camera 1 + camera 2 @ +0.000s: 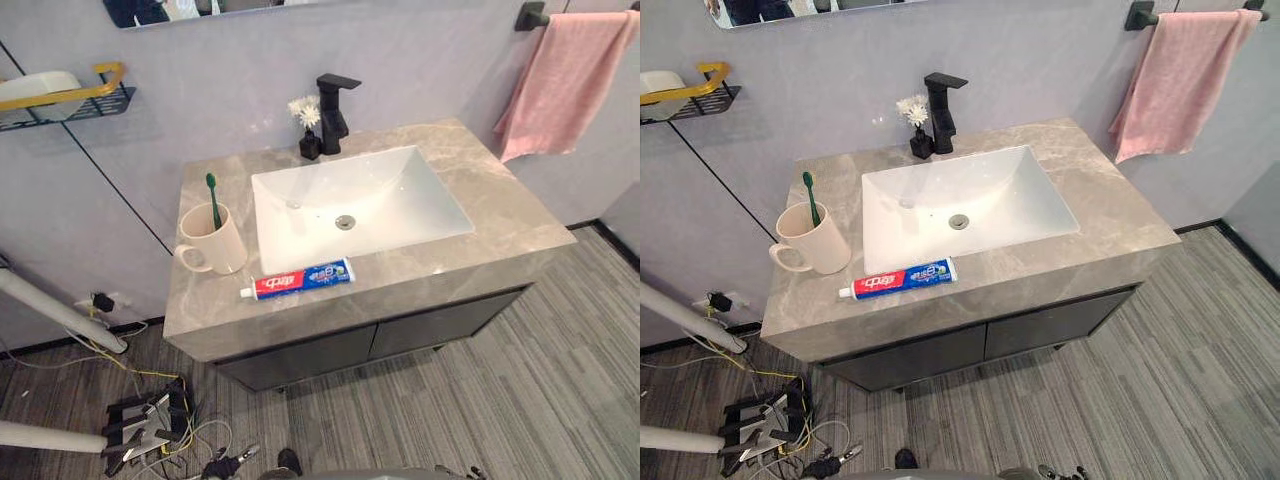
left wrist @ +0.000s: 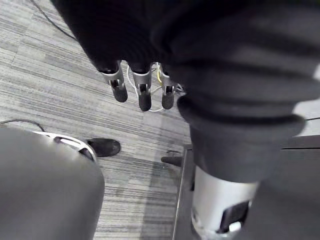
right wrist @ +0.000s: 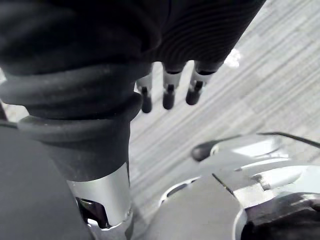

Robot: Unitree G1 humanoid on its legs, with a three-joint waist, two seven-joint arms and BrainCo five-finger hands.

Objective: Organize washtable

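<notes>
A grey marble washtable [image 1: 490, 215] seen from above, with a white rectangular sink [image 1: 400, 195] set into its middle. Behind the sink, at its back rim, a black faucet [image 1: 333, 108] stands upright, and just beside it, toward the sink's left back corner, sits a small black vase of white flowers [image 1: 308, 128]. Left of the sink a cream mug [image 1: 216, 240] stands on the marble with its handle turned away from the sink; a green toothbrush [image 1: 213, 200] stands in it, bristles up. In front of the sink, near its left front corner, a blue, white and red toothpaste tube [image 1: 300, 281] lies flat along the counter's front edge, its white cap pointing away from the sink's middle. Below the sink are dark cabinet doors [image 1: 400, 330]. On the wall to the right of the sink a pink towel [image 1: 565, 85] hangs from a black bar [image 1: 531, 15]. On the wall well to the left of the sink is a black wire shelf with a gold rail [image 1: 70, 98]. The left hand [image 2: 144, 95] hangs over the striped grey floor [image 2: 45, 85], fingers straight and loose, holding nothing. The right hand [image 3: 169, 94] hangs the same way over the floor, fingers relaxed and empty.
</notes>
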